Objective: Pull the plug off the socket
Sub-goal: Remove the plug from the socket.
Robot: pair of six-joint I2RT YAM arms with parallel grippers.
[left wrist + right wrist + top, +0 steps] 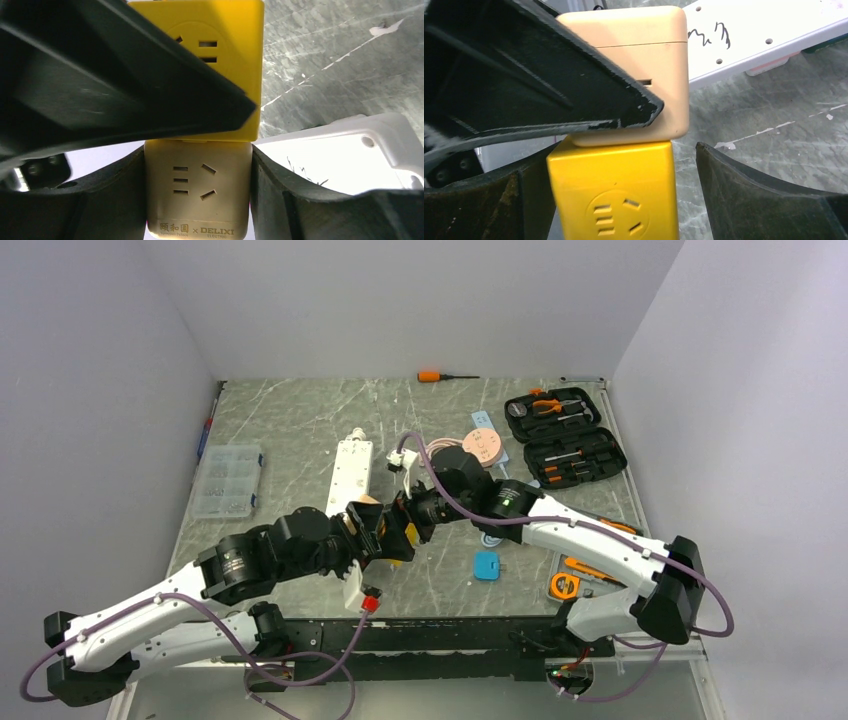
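Note:
A yellow cube adapter [611, 195] sits pressed end to end against a beige cube socket [198, 200], held above the table between both arms. My left gripper [198, 190] is shut on the beige cube, with both fingers on its sides. My right gripper [624, 165] is open around the yellow cube: the left finger is against it and the right finger [744, 195] stands apart. In the top view the two grippers meet at the table's middle [390, 528]. The long white power strip [354, 465] lies flat behind them, untouched; its outlets do not show.
A pink disc with coiled cable [485, 448] lies behind the right arm. An open black tool case [565, 435] is at the back right and an orange screwdriver [432, 375] at the back. A clear parts box [228, 480] is on the left. A blue item [487, 565] and an orange tool [565, 585] are at the near right.

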